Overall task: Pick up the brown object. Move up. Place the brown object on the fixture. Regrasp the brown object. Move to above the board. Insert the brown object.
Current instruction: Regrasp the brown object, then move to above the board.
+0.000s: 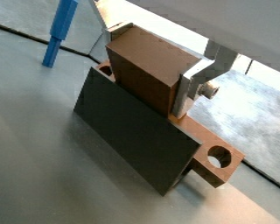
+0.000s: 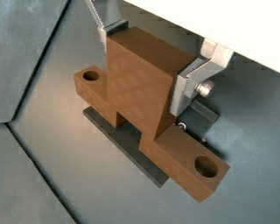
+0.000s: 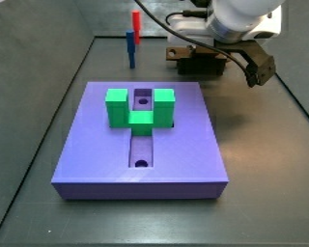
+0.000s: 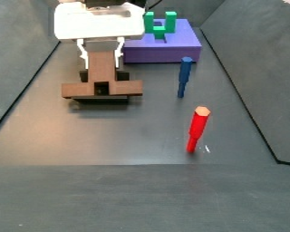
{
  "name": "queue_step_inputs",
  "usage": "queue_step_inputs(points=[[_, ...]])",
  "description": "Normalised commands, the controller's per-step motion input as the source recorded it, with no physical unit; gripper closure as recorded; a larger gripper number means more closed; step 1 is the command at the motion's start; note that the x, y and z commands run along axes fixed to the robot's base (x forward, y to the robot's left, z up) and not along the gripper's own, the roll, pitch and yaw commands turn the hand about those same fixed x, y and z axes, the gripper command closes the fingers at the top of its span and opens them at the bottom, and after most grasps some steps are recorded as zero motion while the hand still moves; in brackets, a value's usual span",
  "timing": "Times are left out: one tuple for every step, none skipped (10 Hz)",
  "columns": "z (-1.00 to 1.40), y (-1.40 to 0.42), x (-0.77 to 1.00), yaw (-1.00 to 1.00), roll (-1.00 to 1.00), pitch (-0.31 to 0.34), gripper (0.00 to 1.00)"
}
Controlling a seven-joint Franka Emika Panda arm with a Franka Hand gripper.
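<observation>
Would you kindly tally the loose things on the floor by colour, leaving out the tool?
Brown object, in the tool on the fixture: 1
Purple board: 1
Green block: 1
Blue peg: 1
Red peg: 1
Total: 5

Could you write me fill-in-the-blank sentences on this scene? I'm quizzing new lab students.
1. The gripper is closed on the ___ object.
2. The brown object rests on the dark ___.
3. The U-shaped block on the purple board is ___.
4. Beside the red peg stands a ___ peg.

Missing words: brown; fixture; green; blue
</observation>
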Motion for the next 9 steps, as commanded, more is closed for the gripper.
queue_step_inputs(points=[[0.0, 0.0, 0.0, 0.0, 0.0, 0.0, 1.0], [0.0, 0.0, 0.0, 0.0, 0.0, 0.0, 1.0], [0.0, 0.0, 0.0, 0.0, 0.0, 0.0, 1.0], [0.0, 0.0, 0.0, 0.0, 0.0, 0.0, 1.0], [0.0, 0.0, 0.0, 0.0, 0.0, 0.0, 1.0], [0.0, 0.0, 0.0, 0.0, 0.0, 0.0, 1.0], [0.0, 0.0, 0.0, 0.0, 0.0, 0.0, 1.0], [0.0, 0.0, 0.0, 0.0, 0.0, 0.0, 1.0], [1.4, 0.0, 0.0, 0.0, 0.0, 0.0, 1.0]])
